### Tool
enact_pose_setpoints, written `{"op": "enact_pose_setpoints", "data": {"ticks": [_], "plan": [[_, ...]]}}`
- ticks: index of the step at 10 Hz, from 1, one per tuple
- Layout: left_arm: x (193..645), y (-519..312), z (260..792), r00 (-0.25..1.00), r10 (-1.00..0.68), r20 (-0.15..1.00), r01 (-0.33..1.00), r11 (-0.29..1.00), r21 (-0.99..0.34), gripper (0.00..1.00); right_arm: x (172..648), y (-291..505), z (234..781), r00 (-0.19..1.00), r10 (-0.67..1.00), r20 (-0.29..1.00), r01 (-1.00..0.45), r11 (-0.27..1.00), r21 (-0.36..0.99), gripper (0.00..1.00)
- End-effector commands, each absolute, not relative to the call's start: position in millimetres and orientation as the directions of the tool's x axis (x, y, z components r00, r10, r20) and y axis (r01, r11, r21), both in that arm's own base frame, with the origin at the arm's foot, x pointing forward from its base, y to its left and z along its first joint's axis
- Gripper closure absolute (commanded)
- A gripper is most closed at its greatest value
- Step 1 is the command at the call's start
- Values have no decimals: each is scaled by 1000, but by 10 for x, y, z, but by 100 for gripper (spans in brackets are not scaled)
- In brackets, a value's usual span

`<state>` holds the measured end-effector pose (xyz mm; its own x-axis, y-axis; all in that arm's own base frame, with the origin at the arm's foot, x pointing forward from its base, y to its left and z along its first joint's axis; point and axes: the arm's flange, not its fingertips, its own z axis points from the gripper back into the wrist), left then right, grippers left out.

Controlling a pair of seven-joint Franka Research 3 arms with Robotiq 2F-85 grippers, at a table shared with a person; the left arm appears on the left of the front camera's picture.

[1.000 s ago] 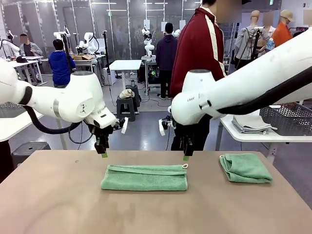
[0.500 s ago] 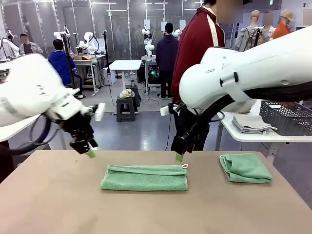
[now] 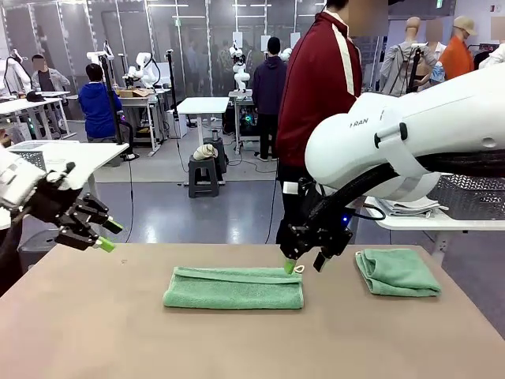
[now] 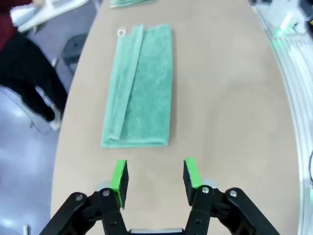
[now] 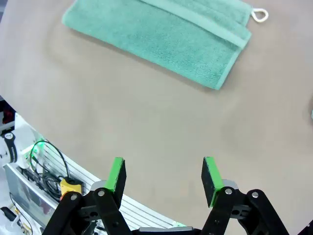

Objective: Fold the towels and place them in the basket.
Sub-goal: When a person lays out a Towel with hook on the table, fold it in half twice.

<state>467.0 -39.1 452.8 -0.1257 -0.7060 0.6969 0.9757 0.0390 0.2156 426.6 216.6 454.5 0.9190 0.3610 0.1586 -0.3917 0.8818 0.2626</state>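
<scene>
Green-padded fingers of the left gripper stand apart with nothing between them. A second ago this gripper hung over the far left corner of the long towel. It has since swung up and out over the left end of the counter and is tilted sideways, well apart from the cloth.

The long towel has not moved. It lies folded lengthwise at mid-counter, with its loop at the far right corner. Bare counter is open on its left and on its near side.

The right gripper was above that same corner a second ago. It has risen a little and now tilts beside the loop. Its fingers are spread and empty. The right wrist view shows bare counter between them, with the towel lying ahead. Contact with the corner cannot be confirmed.

The folded towel is unchanged, near the counter's right edge, with a clear strip between it and the long towel.

A person stands at the far edge.

The basket sits on a side table beyond the counter's right end, partly behind the right arm.
</scene>
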Motion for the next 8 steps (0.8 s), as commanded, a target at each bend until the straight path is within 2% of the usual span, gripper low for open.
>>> {"op": "enact_pose_setpoints", "data": {"ticks": [1,3,6,7,8], "plan": [[4803,-142,4385,-129,-572,810,990,-24,141,41,4301,2111,4512,925,350,150,-379,887,264,22],[4895,-8,4300,-66,-508,859,998,-41,53,41,4301,2111,4512,925,350,150,-379,887,264,22],[4945,34,4206,-95,-503,859,995,-50,81,41,4301,2111,4512,925,350,150,-379,887,264,22],[4835,38,4188,-66,-501,863,998,-41,53,41,4298,2114,4524,924,350,153,-380,886,268,22],[4835,38,4188,-66,-501,863,998,-41,53,41,4398,2143,4443,948,287,140,-315,910,269,22]]}}
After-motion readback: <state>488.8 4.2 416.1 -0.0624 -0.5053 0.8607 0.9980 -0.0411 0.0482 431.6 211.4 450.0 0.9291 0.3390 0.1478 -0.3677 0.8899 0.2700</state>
